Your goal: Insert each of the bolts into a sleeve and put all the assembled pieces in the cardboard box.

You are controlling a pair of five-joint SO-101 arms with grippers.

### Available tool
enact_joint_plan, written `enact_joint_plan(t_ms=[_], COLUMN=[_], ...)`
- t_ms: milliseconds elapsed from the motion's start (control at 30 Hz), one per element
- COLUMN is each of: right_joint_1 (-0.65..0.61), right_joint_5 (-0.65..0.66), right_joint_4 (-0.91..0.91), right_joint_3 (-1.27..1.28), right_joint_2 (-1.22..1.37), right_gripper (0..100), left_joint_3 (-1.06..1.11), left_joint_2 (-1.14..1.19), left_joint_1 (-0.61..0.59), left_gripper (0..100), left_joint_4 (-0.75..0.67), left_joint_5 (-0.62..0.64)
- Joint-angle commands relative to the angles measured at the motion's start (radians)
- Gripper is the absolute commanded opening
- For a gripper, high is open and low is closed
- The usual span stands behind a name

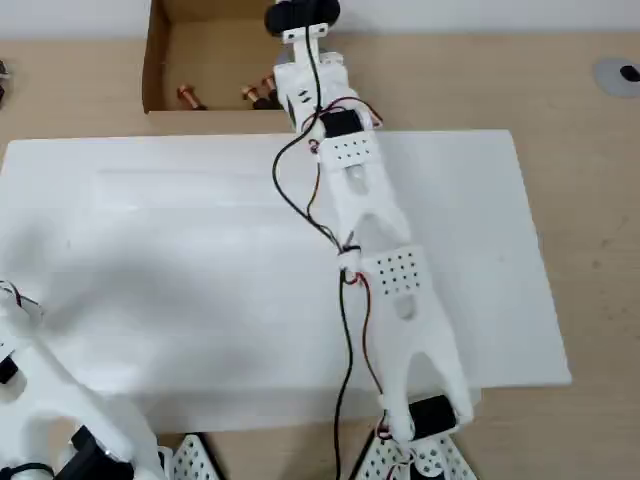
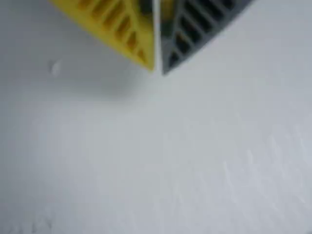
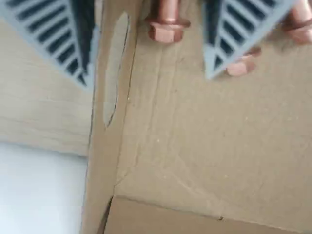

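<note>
Overhead, a wooden tabletop carries a broad white sheet, and an open cardboard box sits beyond it at 11 o'clock. The right arm stretches from 5 o'clock up to the box's 3 o'clock side. Copper-coloured bolts lie along the box's near wall at 6 o'clock; whether they carry sleeves cannot be told. Seen from its wrist, the right gripper hangs over the box floor with its grey fingers spread wide, gripping nothing. One bolt lies on the floor in the gap between them. The left arm sits at 7 o'clock. The left gripper has its yellow and grey fingers pressed together, empty, over the white sheet.
</note>
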Motion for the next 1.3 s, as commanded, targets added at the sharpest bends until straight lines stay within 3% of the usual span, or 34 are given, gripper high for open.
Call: enact_joint_plan(t_ms=[0,167,333,533,767,933,1100,1267], right_joint_1=[0.013,0.015,0.015,0.016,0.025,0.065,0.097,0.219], right_joint_5=[-0.008,-0.008,-0.008,-0.008,-0.008,-0.008,-0.081,-0.118], right_joint_4=[0.055,0.226,0.379,0.565,0.772,0.999,1.235,1.250], right_joint_3=[-0.110,-0.297,-0.461,-0.461,-0.461,-0.461,-0.461,-0.461], right_joint_2=[-0.030,-0.028,-0.030,-0.117,-0.412,-0.642,-0.789,-0.883], right_gripper=[18.3,17.6,0.9,1.1,1.1,1.1,1.1,1.1], left_joint_3=[-0.009,-0.015,-0.020,-0.078,-0.339,-0.410,-0.388,-0.287], left_joint_2=[-0.012,-0.012,-0.012,-0.013,-0.013,-0.024,-0.219,-0.549], left_joint_1=[0.011,0.032,0.186,0.394,0.563,0.712,0.833,0.970], left_gripper=[1,1,1,1,1,1,1,1], left_joint_4=[0.006,0.037,0.158,0.250,0.414,0.503,0.508,0.506], left_joint_5=[-0.003,-0.049,-0.127,-0.206,-0.264,-0.262,-0.199,-0.186])
